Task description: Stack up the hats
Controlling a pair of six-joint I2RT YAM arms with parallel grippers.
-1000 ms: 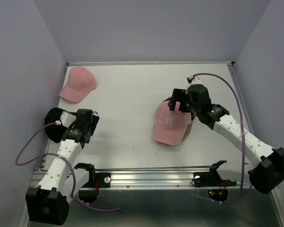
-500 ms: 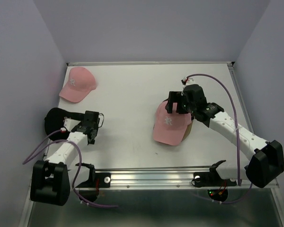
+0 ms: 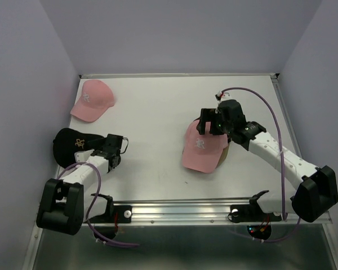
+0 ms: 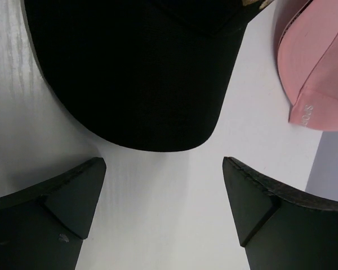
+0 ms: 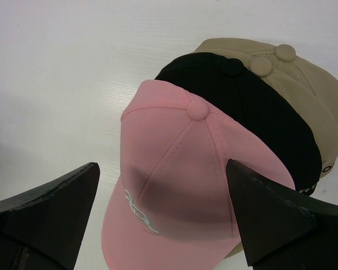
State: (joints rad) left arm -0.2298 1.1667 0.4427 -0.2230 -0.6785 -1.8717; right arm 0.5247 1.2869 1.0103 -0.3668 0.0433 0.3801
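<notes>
Four hats form a stack (image 3: 201, 149) on the tabletop (image 3: 158, 107), pink on top. Over it the right pincer (image 5: 163, 169) hovers wide open and empty. Left of the stack, the left pincer (image 4: 163, 169) gapes empty just short of a black hat (image 3: 73, 145); a pink hat (image 3: 92, 100) lies beyond.

Two pink caps (image 3: 91, 100) (image 3: 201, 147), two black caps (image 3: 70, 143) (image 5: 259, 95), two tan caps (image 5: 318, 76) (image 5: 304, 112)

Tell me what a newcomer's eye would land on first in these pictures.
First comes the stack of hats right of the table's middle, pink on top, then black, then two tan, with the right gripper above its far end, jaws open. Next are two loose ones: a pink cap in the far left corner and a black cap at the left edge, its brim facing the open left gripper.
</notes>
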